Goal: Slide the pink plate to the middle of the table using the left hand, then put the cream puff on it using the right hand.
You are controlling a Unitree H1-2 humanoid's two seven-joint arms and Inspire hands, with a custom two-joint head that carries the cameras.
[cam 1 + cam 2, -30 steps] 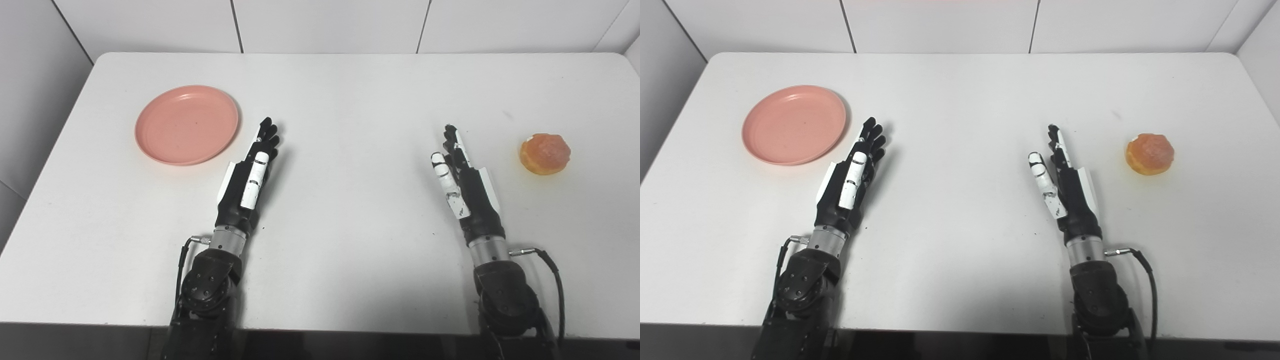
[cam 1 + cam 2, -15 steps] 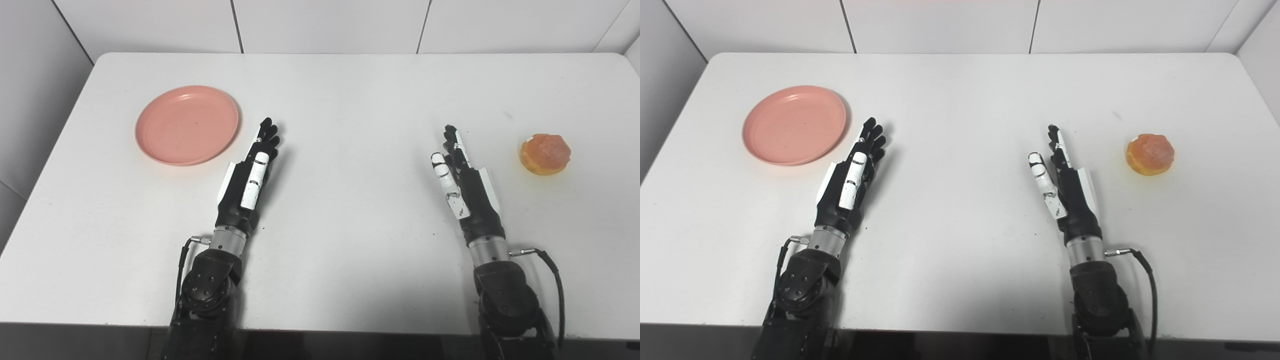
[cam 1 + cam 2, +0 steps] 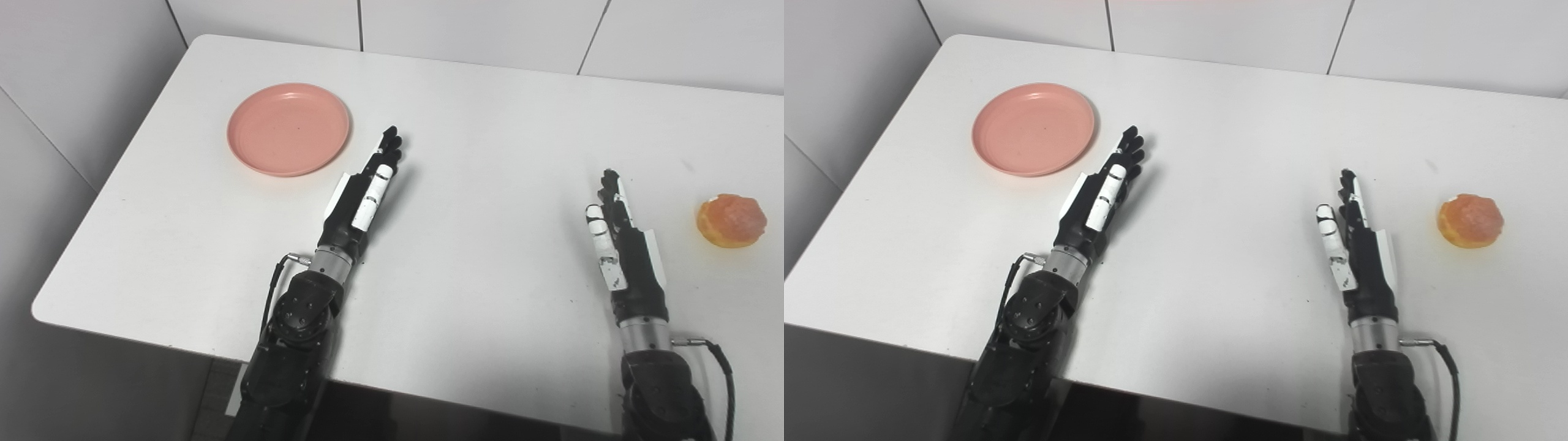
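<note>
A round pink plate (image 3: pixel 288 128) lies empty at the far left of the white table (image 3: pixel 478 153). My left hand (image 3: pixel 361 193) rests on the table just right of the plate, open, fingers straight and apart from the plate's rim. An orange-brown cream puff (image 3: pixel 731 220) sits near the right edge. My right hand (image 3: pixel 618 236) lies open on the table left of the puff, a clear gap between them. Both hands hold nothing. In the right eye view the plate (image 3: pixel 1033 129), the puff (image 3: pixel 1470 220) and both hands (image 3: pixel 1102 193) (image 3: pixel 1356 242) stand the same way.
White tiled walls stand behind and left of the table. The table's left front corner (image 3: pixel 43 309) and its front edge are in view. Bare tabletop lies between my two hands.
The whole picture has shifted and tilted, so the camera has moved. Both hands, the plate and the puff keep their places on the table.
</note>
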